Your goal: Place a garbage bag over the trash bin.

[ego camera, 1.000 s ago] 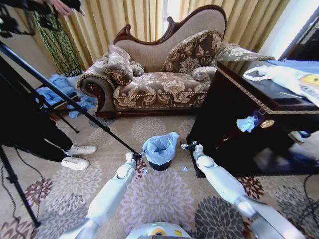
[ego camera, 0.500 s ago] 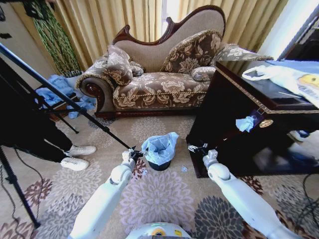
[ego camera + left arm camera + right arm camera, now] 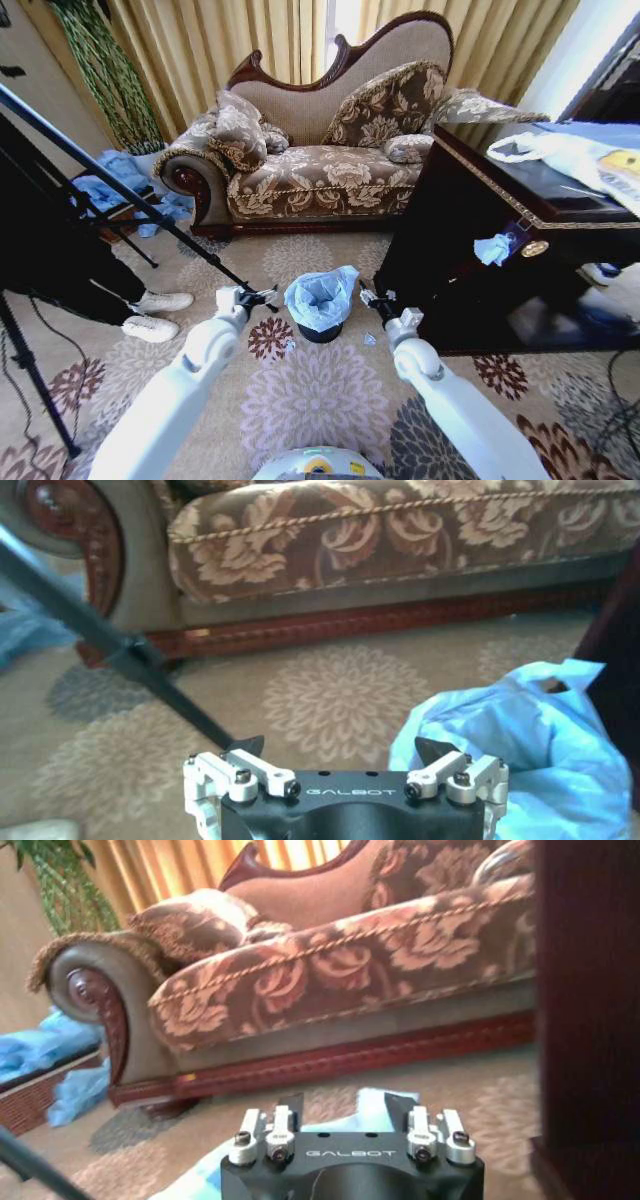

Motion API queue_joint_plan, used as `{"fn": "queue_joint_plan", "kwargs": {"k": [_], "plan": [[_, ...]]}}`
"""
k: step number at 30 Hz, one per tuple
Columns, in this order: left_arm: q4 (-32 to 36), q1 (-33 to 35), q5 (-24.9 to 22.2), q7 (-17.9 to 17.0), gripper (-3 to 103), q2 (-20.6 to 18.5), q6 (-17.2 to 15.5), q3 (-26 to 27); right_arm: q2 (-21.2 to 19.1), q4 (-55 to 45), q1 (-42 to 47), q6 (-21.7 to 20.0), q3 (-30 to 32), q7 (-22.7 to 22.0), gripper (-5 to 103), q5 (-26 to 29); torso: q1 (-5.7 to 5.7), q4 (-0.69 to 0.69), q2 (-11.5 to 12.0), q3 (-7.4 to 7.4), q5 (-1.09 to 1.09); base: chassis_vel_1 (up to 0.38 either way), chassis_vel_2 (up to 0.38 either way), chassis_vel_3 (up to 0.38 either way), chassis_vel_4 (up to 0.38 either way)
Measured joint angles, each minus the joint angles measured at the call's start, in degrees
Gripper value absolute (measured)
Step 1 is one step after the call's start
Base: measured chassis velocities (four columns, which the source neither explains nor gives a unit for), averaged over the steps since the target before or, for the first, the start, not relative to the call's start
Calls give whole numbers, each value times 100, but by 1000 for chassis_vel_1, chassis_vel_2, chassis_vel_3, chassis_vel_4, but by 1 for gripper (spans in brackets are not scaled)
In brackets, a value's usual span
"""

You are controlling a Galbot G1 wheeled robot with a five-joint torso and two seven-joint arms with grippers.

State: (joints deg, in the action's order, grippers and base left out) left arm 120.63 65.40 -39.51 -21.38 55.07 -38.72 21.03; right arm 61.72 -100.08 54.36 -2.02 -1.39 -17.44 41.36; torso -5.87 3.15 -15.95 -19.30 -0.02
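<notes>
Pale-blue film already sits over the mouth of the black trash bin (image 3: 321, 333), and the garbage bag (image 3: 320, 297) stands between my two pincers on the flowered carpet (image 3: 320, 395). My left pincer (image 3: 262, 296) hangs just beside the bag on its left side, jaws apart and holding nothing. My right pincer (image 3: 366, 297) hangs near the bag's other side, also apart and empty.

I judge the danger is the bag itself. It is thin and crinkly, it puffs up high above the rim, and one corner sticks up loose toward my right pincer. Such film springs back, so the edge could slip off the smooth round wall if it is not folded down well. The bin looks small and light, and a push from either pincer could tip it or slide it on the carpet. A black tripod leg (image 3: 150, 676) passes close in front of my left pincer, and a careless sideways move could strike it.
</notes>
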Motion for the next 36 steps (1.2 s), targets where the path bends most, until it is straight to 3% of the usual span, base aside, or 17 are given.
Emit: {"fn": "queue_joint_plan", "kwargs": {"k": [2,4,6,8,10,11,13,14,24,36], "plan": [[61,55,-147,-123,100,-10,-47,82,281,319,-385,-190,-303,-246,40,-44,-1,0,0,-1,0,0,0,0,0],[72,62,-178,-159,100,1,-52,98,376,415,-537,-280,-426,-411,40,-30,-1,0,0,-1,0,0,0,0,0],[78,79,-225,-224,100,55,-54,127,638,619,-909,-520,-739,-873,35,85,-2,0,1,-2,1,0,0,0,0],[56,79,-242,-256,100,94,-51,151,831,767,-1174,-675,-970,-1195,19,226,-1,0,0,-1,0,0,0,0,0],[45,76,-260,-265,100,105,-51,163,875,809,-1238,-713,-1032,-1270,19,274,-1,-1,0,-1,0,0,0,0,0],[9,50,-312,-283,100,135,-70,198,973,935,-1391,-792,-1168,-1419,8,411,-2,-1,0,-1,-1,0,0,0,0],[-25,26,-325,-290,100,155,-70,210,1028,1035,-1477,-822,-1230,-1473,8,484,-1,0,0,-1,-1,0,0,0,0],[-93,-30,-355,-296,100,198,-72,216,1095,1221,-1612,-857,-1312,-1501,1,542,-1,1,1,-2,-1,0,0,0,0],[-502,-440,-396,-328,100,509,-56,198,1243,2118,-2068,-1015,-1580,-1497,0,987,-2,2,1,-2,2,0,0,0,0],[-524,-472,-361,-290,100,720,15,210,1821,2841,-2575,-1204,-1762,-2022,0,1434,-2,0,1,-2,2,0,0,0,0]]}}
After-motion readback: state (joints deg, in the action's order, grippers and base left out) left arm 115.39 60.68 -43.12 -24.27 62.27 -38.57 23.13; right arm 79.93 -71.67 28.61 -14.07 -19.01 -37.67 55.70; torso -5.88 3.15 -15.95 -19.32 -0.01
